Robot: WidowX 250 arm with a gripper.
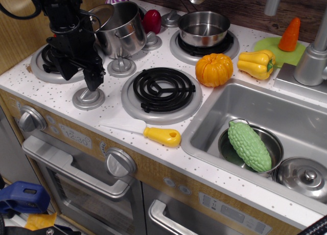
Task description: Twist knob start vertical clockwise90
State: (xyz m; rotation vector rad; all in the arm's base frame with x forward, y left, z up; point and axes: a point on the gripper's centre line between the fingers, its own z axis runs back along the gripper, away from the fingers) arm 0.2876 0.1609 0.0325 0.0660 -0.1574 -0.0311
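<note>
The knob [88, 98] is a small silver-grey disc with a narrow fin. It sits on the white speckled counter, left of the front burner ring [162, 89]. My black gripper [80, 77] hangs just above and slightly behind it, jaws apart and empty. The right fingertip [93, 80] is right over the knob's fin and hides its top. I cannot tell whether it touches. The left finger is over the edge of the back left burner [47, 67].
A second knob [121, 67] and a steel pot [121, 29] stand just behind. A yellow-handled knife [153, 134] lies at the counter front. A pumpkin [214, 69], a yellow pepper [257, 63] and the sink [306, 122] are to the right. Large oven dials [31, 118] sit on the front panel.
</note>
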